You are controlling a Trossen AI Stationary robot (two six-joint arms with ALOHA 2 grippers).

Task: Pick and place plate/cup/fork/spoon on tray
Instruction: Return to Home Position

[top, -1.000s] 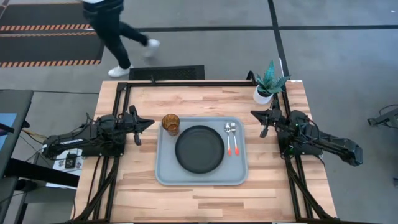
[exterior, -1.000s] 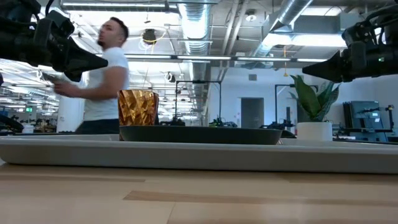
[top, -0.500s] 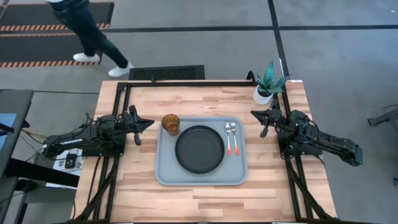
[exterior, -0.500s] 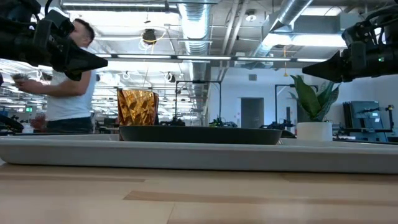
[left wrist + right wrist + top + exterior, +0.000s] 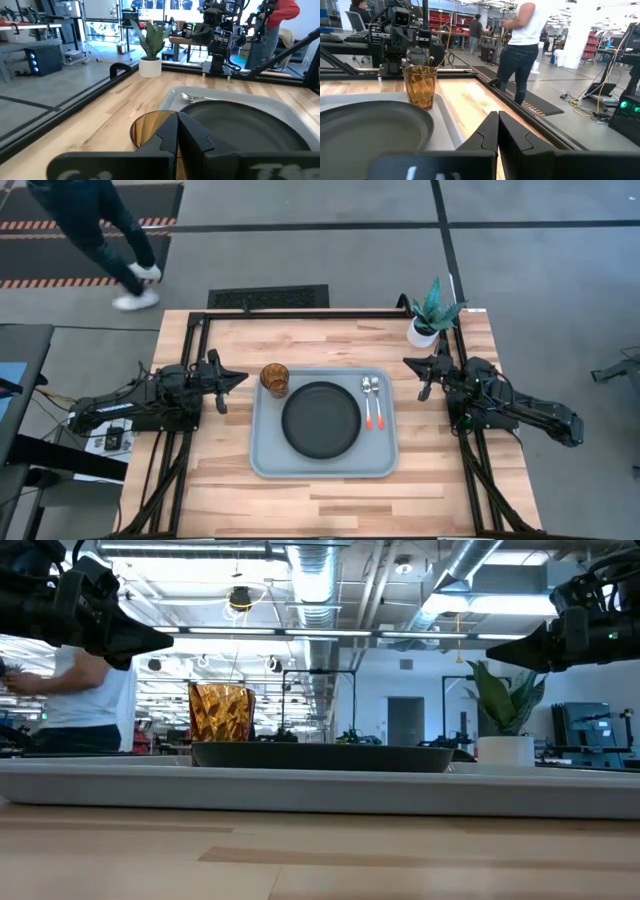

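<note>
Hovering over the table (image 5: 330, 340) with left hand (image 5: 240, 377) and right hand (image 5: 408, 362) both pinched shut and empty, flanking the tray (image 5: 262, 460) bearing plate (image 5: 321, 420), cup (image 5: 275, 379) and cutlery (image 5: 369, 402); homing seemingly finishing, requiring only settling, no further grasping.

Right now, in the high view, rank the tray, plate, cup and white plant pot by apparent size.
1. tray
2. plate
3. cup and white plant pot: about alike; leaves cover part of the pot, so no ranking.
</note>
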